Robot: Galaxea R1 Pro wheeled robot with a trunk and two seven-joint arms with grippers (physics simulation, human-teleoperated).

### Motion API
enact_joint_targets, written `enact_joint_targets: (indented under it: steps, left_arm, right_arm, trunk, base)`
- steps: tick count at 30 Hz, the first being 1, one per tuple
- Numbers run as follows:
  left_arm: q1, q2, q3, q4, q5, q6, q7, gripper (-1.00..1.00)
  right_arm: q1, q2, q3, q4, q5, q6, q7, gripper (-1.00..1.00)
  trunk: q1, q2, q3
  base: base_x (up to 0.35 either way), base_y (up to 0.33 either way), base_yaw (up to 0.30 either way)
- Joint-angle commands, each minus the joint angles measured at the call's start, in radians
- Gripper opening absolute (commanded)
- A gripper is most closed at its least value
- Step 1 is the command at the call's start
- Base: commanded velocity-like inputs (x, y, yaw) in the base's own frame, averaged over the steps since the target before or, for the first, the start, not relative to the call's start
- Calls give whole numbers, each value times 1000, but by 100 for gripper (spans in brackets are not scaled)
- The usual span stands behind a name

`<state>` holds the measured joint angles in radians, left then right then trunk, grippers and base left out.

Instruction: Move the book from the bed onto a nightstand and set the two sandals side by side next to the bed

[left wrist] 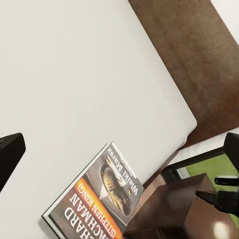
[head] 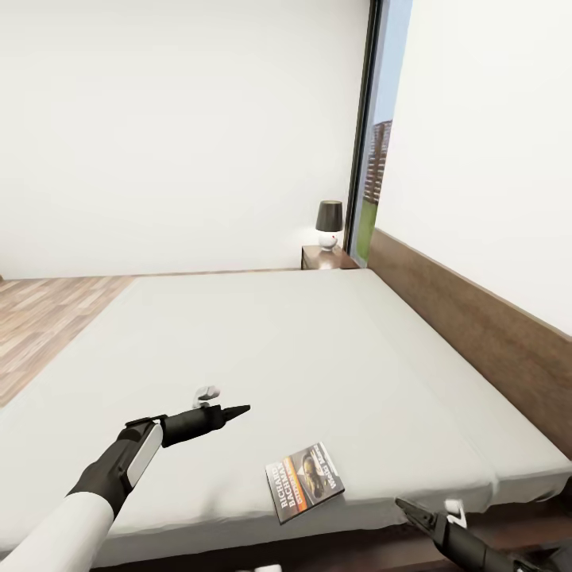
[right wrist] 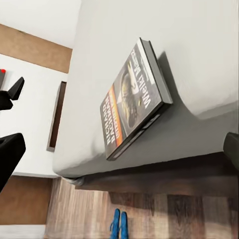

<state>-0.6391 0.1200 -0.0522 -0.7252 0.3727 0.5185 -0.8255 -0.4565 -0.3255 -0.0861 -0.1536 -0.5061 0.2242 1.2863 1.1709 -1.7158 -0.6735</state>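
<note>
2 black arms reach over the wide off-white bed (head: 302,342). Our left gripper (head: 236,411) hovers above the mattress, its jaws wide open. Right of it, at the near edge, lies the thin dark paperback book (head: 305,481), reading "RICHARD BACHMAN", "(STEPHEN KING)". Our right gripper (head: 405,506) hangs just beyond the edge; we cannot tell its jaws.
</note>
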Motion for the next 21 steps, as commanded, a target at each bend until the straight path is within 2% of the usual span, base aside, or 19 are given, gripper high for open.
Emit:
enact_joint_targets:
  steps: [1,5,16,21]
  left_arm:
    - [-1,1,-4,0,9,8,2,100]
    - [-1,1,-3,0,9,8,1,100]
    - [-1,1,-4,0,9,9,2,100]
    - [-1,1,-3,0,9,9,1,100]
  right_arm:
    - [-1,4,-9,2,20,10,4,100]
    - [-1,10,-9,4,42,10,4,100]
    - [0,13,-9,5,46,10,4,100]
    - [-1,16,-9,5,46,10,4,100]
  trunk:
    - [0,0,-1]
    - [0,0,-1]
    - [0,0,-1]
    - [-19,35,15]
  base:
    - [0,0,0]
    - [0,0,0]
    - [0,0,0]
    - [0,0,0]
